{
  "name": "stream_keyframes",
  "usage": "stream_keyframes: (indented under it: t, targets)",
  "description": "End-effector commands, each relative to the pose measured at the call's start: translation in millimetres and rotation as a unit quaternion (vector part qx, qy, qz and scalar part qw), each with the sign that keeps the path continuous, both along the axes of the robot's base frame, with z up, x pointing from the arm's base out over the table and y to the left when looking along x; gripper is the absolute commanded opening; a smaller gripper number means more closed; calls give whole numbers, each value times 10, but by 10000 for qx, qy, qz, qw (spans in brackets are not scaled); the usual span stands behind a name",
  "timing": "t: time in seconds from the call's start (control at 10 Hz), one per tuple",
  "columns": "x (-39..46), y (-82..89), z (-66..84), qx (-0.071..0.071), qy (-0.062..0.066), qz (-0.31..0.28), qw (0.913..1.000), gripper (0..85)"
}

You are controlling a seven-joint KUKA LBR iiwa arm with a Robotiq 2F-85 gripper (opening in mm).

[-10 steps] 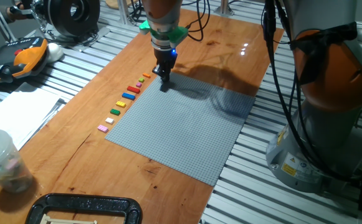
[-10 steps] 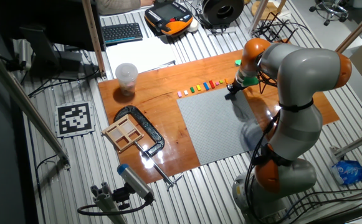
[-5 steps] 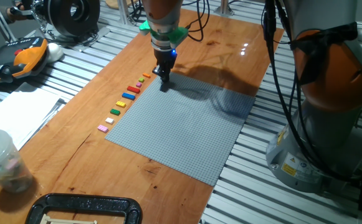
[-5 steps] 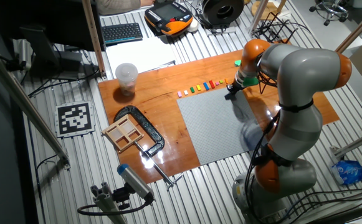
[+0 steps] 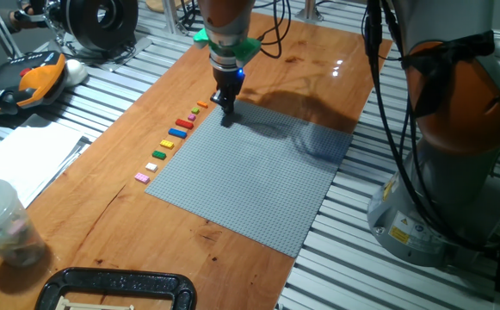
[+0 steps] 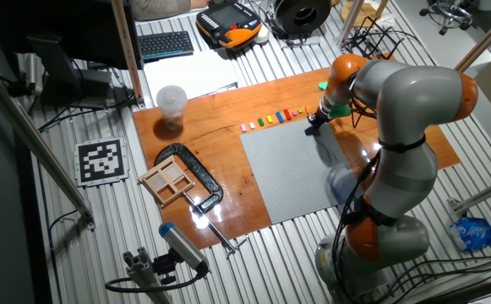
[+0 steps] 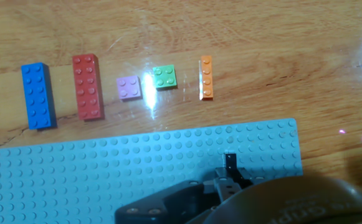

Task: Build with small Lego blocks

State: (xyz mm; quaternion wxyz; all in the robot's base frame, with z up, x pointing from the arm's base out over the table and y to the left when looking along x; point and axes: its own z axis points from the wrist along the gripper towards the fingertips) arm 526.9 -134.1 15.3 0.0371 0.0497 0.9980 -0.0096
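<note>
Up near the far corner of the grey baseplate, the gripper stood low over the studs, just inside the plate's edge. Most of the plate spread bare toward the near side, and wooden tabletop lay open beyond the corner. The small Lego blocks sat in a single row on the wood alongside the plate's edge, apart from one another. In the hand view the orange block, green block and pink block lay nearest the gripper, with the red block and blue block further along. The fingers were nearly closed, though whether on anything I could not tell. A plastic cup and a black clamp stood well away at the table's near end.
</note>
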Motion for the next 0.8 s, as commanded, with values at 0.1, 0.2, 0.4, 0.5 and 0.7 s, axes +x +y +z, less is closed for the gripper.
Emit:
stream_keyframes:
  t: [0.1,0.2,0.4,0.5,0.7]
  targets:
    - [-32,14,-21,-13,17,-25,10000,170]
    - [-33,14,-20,-12,17,-40,10000,170]
    - [-39,17,-8,-26,16,-56,10000,170]
    - [-40,19,3,-33,24,-63,10000,170]
    - [-46,21,23,-32,39,-79,10000,170]
